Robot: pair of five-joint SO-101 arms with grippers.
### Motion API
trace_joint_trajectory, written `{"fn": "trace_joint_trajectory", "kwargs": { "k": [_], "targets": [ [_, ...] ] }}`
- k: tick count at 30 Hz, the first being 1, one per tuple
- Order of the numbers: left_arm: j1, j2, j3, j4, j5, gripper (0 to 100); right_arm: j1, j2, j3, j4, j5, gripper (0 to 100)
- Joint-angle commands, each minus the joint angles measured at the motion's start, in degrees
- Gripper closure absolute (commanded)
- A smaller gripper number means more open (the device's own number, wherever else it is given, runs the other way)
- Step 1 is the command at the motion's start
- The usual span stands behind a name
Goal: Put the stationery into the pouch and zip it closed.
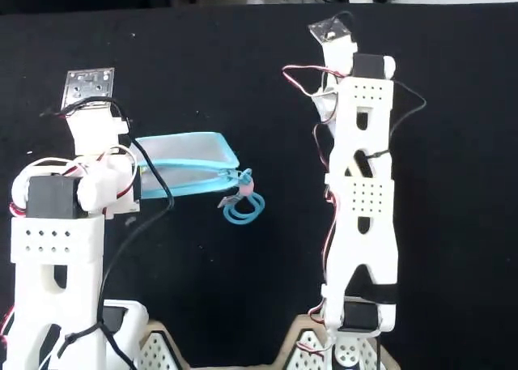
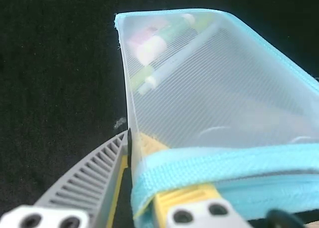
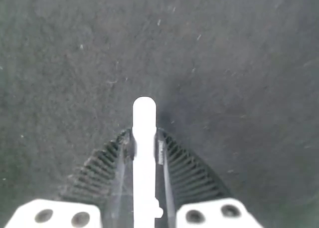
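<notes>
The pouch is pinched by the left gripper; 1 white stick is pinched by the right gripper.

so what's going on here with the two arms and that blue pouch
The left gripper is clamped on one end of the blue mesh pouch, which is held up above the black table. Pens and other stationery are inside it. The zip pull sits at the pouch's other end; whether the zip is fully shut is unclear. The right gripper, away from the pouch, is closed around a slim white stick.
</notes>
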Motion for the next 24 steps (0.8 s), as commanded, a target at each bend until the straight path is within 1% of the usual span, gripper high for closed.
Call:
{"fn": "trace_joint_trajectory", "kwargs": {
  "k": [1, 7, 9, 12, 19, 24],
  "targets": [
    [-0.7, 0.4, 0.3, 0.4, 0.3, 97, -2.3, -9.4, 10.0, 2.1, -1.9, 98.8],
    [-0.7, 0.4, 0.3, 0.4, 0.3, 97, -5.0, -22.7, 31.6, 1.8, -1.4, 98.8],
    [-0.7, 0.4, 0.3, 0.4, 0.3, 97, -5.8, -27.2, 38.9, -0.2, -1.4, 98.8],
    [-0.7, 0.4, 0.3, 0.4, 0.3, 97, -6.3, -34.2, 51.2, -6.2, -0.4, 98.8],
    [-0.7, 0.4, 0.3, 0.4, 0.3, 97, -6.6, -55.7, 88.0, -22.4, 2.8, 98.8],
    [-0.7, 0.4, 0.3, 0.4, 0.3, 97, -7.2, -71.0, 109.5, -29.9, 6.8, 98.7]
  ]
}}
